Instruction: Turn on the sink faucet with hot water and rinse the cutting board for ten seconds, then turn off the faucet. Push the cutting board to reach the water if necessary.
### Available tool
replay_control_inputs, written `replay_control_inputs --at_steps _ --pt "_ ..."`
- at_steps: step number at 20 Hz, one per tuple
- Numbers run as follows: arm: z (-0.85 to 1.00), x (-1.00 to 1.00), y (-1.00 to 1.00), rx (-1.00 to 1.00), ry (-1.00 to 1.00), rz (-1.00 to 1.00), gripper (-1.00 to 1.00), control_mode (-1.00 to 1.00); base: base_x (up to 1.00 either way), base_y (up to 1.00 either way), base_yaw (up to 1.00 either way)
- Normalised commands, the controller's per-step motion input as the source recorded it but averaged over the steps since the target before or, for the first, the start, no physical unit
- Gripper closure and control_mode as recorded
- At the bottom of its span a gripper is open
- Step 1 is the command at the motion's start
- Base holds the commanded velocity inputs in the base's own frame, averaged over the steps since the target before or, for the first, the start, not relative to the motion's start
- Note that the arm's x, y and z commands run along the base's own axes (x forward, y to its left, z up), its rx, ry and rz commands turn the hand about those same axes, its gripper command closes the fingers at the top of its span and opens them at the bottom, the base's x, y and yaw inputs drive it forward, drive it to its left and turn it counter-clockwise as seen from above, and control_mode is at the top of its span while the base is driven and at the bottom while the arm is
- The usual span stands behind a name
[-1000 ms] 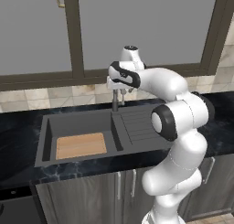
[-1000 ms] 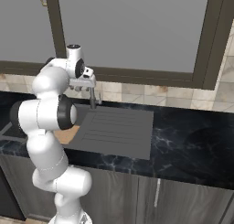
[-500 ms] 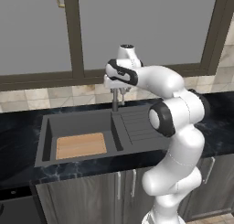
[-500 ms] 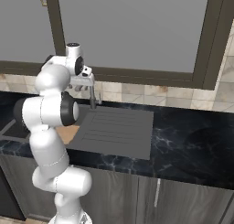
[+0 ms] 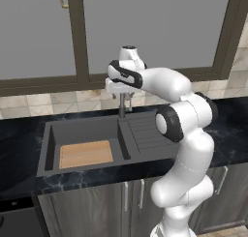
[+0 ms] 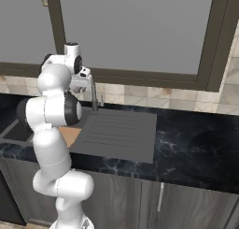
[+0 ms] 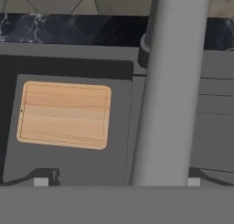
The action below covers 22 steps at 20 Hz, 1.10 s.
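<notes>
The slim dark grey sink faucet (image 5: pixel 122 107) stands behind the sink (image 5: pixel 48 149), between the basin and the ribbed drainboard (image 5: pixel 145 132). My gripper (image 5: pixel 121 89) hovers at the faucet's top, open, pointing down. In the hand view the faucet (image 7: pixel 169 90) runs as a thick grey bar between my spread fingertips (image 7: pixel 42 178), with nothing gripped. The light tan cutting board (image 5: pixel 85 154) lies flat on the basin floor, left of the faucet; the hand view shows this cutting board (image 7: pixel 64 113) whole. In the right base view my arm hides most of the cutting board (image 6: pixel 70 134). The water is out of view.
Black marbled countertop (image 5: pixel 19 154) surrounds the sink and runs wide to the right (image 6: pixel 191 148). A tiled backsplash (image 5: pixel 43 103) and a dark-framed window (image 5: pixel 77 37) rise close behind the faucet. Grey cabinet doors (image 6: pixel 186 200) sit below.
My hand has edged slightly left at the faucet's top. The jaws stay open and the cutting board has not moved.
</notes>
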Motion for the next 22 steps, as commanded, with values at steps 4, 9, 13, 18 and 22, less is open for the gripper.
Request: replay_control_inputs --at_steps 4,9,13,18,22 --pt "-0.19 0.17 0.33 0.0 0.09 0.0 -1.0 -1.0 0.0 0.0 0.0" --pt "-0.24 0.2 0.33 0.0 0.07 0.0 -1.0 -1.0 0.0 0.0 0.0" --pt "-0.3 0.23 0.35 0.0 0.08 0.0 -1.0 -1.0 0.0 0.0 0.0" --pt "-0.37 0.31 0.37 0.0 0.09 0.0 -1.0 -1.0 0.0 0.0 0.0" --pt "-0.33 0.3 0.39 -0.01 0.09 0.0 -1.0 -1.0 0.0 0.0 0.0"
